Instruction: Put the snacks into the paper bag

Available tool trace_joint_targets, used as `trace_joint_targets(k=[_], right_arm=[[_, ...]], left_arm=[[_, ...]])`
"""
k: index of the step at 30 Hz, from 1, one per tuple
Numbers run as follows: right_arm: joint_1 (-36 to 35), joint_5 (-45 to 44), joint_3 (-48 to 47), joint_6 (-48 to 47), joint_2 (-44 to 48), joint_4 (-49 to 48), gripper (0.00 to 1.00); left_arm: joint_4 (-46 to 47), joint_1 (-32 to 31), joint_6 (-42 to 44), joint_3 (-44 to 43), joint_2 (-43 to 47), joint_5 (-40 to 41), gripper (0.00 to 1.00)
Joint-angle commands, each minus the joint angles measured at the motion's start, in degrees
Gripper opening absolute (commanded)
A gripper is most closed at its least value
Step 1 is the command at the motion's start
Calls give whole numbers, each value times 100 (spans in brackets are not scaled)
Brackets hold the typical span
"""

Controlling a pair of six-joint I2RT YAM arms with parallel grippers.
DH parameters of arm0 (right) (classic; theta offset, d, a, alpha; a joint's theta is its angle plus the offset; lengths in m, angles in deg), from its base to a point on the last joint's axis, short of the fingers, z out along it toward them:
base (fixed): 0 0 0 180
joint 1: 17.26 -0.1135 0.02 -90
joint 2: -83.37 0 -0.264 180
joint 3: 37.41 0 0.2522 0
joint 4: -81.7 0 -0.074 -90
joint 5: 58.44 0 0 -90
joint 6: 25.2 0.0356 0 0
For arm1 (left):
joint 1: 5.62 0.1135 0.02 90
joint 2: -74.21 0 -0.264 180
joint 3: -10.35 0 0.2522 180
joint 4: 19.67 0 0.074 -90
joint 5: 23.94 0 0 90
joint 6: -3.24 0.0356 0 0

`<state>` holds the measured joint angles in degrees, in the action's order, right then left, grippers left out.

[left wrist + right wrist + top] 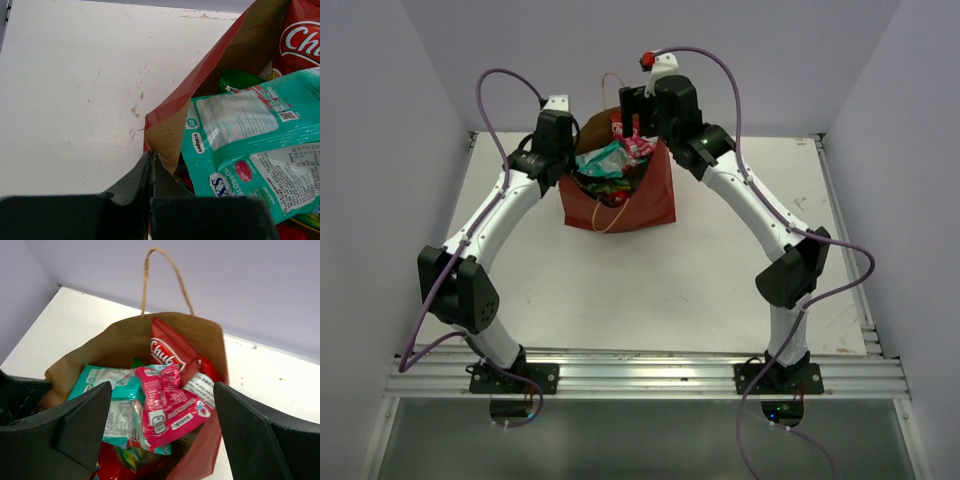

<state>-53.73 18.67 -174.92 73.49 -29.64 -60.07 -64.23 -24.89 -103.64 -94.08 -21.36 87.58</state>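
Hiding lower snacks (150, 407), paper bag (122, 337), left hand (151, 159) pinching rim, right hand (162, 387) cropped

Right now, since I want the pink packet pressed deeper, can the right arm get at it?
Probably yes: the right end effector hangs open over the pink packet, which lies topmost in the open paper bag.

White arms (510, 208), black joints (460, 288), purple cables (736, 110)
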Motion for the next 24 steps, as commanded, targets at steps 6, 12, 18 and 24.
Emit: trace_joint_targets(k=[6, 12, 18, 24], right_arm=[[-9, -1040, -9, -157, -229, 304, 80], [-1, -1382, 61, -113, -546, 524, 74], [17, -1743, 280, -104, -626, 761, 53], [26, -1990, 412, -113, -406, 972, 20]], left_arm=[[180, 37, 36, -3, 47, -86, 0], [198, 37, 45, 41, 91, -25, 0], [216, 46, 45, 67, 82, -7, 0], [172, 46, -7, 67, 91, 247, 0]])
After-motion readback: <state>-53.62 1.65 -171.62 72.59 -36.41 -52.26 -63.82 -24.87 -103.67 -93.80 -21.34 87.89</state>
